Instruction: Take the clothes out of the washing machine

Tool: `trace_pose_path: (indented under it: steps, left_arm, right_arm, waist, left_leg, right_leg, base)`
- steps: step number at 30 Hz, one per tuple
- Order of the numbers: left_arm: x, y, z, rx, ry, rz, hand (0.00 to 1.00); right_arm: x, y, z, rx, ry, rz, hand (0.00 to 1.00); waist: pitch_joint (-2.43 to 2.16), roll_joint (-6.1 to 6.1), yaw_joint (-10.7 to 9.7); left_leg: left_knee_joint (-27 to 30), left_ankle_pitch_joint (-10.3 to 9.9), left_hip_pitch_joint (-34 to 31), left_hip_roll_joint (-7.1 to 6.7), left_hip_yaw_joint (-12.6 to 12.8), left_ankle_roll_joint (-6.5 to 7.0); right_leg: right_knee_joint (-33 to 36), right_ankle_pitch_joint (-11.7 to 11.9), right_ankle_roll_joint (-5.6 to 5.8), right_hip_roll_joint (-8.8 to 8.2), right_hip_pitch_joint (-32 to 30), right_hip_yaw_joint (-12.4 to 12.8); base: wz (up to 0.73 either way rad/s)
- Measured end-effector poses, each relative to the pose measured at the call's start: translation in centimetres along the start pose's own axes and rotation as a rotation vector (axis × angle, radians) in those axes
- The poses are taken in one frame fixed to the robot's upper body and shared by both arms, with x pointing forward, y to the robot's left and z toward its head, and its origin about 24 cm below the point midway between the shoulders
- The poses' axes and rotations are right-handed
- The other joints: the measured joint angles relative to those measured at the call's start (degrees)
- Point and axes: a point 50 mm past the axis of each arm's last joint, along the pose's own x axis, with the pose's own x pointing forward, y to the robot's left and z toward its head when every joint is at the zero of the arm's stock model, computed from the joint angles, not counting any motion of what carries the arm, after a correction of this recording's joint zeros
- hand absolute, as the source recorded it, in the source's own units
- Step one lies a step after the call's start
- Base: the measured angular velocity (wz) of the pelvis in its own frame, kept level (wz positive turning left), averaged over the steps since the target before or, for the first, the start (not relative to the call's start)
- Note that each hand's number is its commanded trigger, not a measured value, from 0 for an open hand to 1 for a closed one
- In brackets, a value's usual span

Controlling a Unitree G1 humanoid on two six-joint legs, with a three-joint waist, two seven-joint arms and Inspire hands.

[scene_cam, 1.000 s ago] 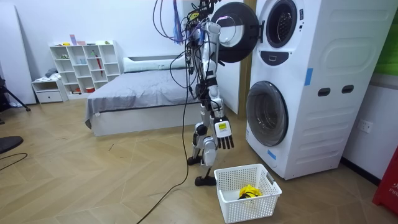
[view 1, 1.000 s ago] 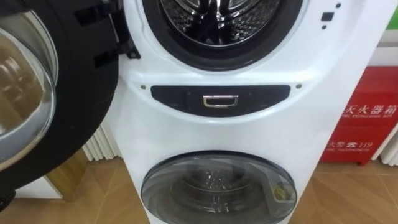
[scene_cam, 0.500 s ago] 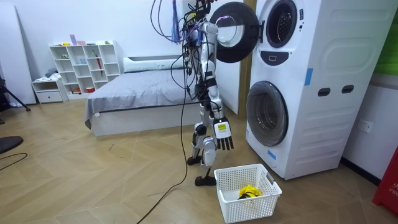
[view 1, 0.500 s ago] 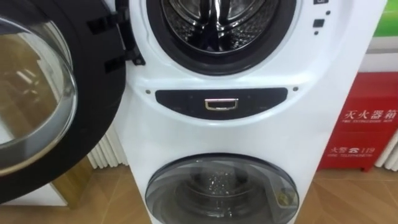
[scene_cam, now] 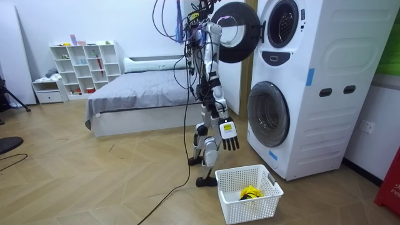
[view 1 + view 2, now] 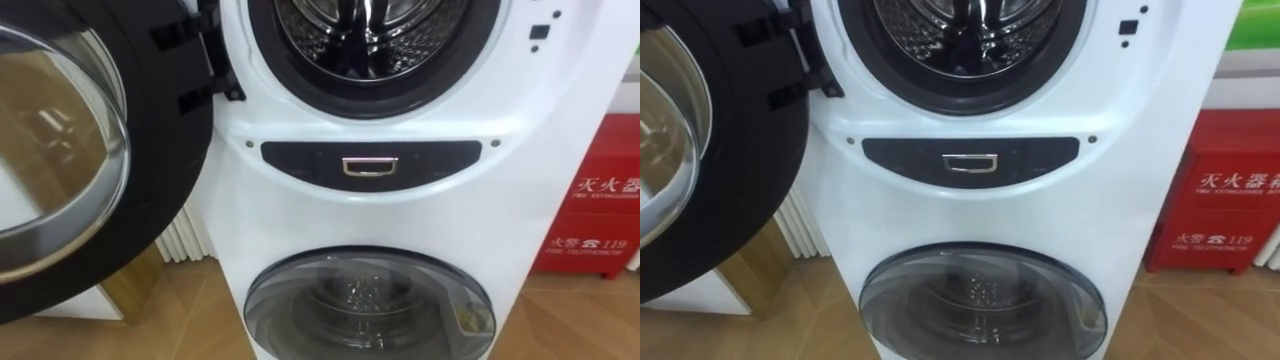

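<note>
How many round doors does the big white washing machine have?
2. The upper door is swung wide open at the left, next to the drum. The lower door is shut, underneath the dark panel.

The upper drum mouth [image 6: 372,40] stands unobstructed. Its door [image 6: 90,150] hangs open at left. The lower door [image 6: 370,305] is shut.

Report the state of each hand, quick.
Right hand: open, fingers relaxed, hanging by the leg, holding nothing.
Left hand: cannot be told.
</note>
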Motion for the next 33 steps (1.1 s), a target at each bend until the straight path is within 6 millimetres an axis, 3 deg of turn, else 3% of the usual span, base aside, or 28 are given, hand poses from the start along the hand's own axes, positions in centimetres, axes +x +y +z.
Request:
trace_pose_path:
  steps: [4, 17, 19, 23, 26, 29, 33]
  left_arm:
    - [-0.8, -2.9, 2.9, -0.030, -0.114, -0.082, 0.00]
    - [-1.8, -5.4, 6.6, -0.032, -0.262, -0.154, 0.00]
    - [-2.2, -5.9, 6.8, -0.008, -0.290, -0.160, 0.00]
    - [-2.6, -6.3, 7.0, -0.024, -0.304, -0.173, 0.00]
    - [-3.8, -7.3, 6.6, -0.058, -0.315, -0.218, 0.00]
    - [-6.5, -7.9, 6.0, -0.109, -0.349, -0.299, 0.00]
    - [-11.0, -7.5, 3.4, -0.165, -0.330, -0.408, 0.00]
  right_arm:
    - [-0.2, -0.3, -0.7, -0.019, 0.021, -0.009, 0.00]
    - [-0.1, -0.1, 0.2, -0.102, -0.010, 0.023, 0.00]
    - [-0.1, -0.1, -0.1, -0.124, 0.006, 0.031, 0.00]
    - [-0.1, 0.1, -0.5, -0.134, 0.025, 0.042, 0.00]
    - [-0.1, 0.4, -0.8, -0.148, 0.041, 0.066, 0.00]
    - [0.0, 0.7, -0.5, -0.146, 0.042, 0.089, 0.00]
    - [0.6, 2.6, 1.2, -0.181, 0.013, 0.138, 0.00]
  waist:
    - [0.07, -0.01, -0.08]
    - [0.42, -0.47, -0.67]
    - [0.81, -0.98, -1.55]
    - [1.16, -1.43, -1.97]
    - [1.28, -1.83, -2.45]
    - [1.47, -2.51, -2.98]
    - [1.46, -3.54, -4.25]
  left_leg:
    - [0.04, 0.00, -0.31, -0.10, -0.32, 0.00]
    - [1.07, 0.01, -1.00, -0.50, -2.85, 0.04]
    - [0.98, 0.13, -0.82, -0.81, -4.02, 0.22]
    - [1.05, 0.29, -1.05, -1.09, -4.46, 0.46]
    - [1.25, 0.70, -1.83, -2.03, -6.03, 1.09]
    - [1.51, 1.37, -3.01, -3.30, -7.66, 2.06]
    - [2.45, 1.84, -4.58, -4.57, -9.05, 3.04]
  right_leg:
    - [0.07, -0.05, 0.06, -0.07, -0.12, -0.15]
    - [-0.84, -0.09, 0.20, -0.57, 1.13, -2.73]
    - [-0.90, -0.33, 0.39, -0.81, 1.84, -3.36]
    - [-0.72, -0.33, 0.43, -1.05, 1.96, -3.67]
    - [-0.76, -0.18, 0.95, -1.98, 2.14, -5.52]
    - [-0.59, 0.01, 1.76, -3.18, 1.99, -6.26]
    - [-0.72, 0.56, 2.62, -4.33, 1.65, -6.52]
  base:
    - [0.04]
    - [0.12]
    - [0.24]
    - [0.08]
    - [0.33]
    - [0.39]
    - [0.19]
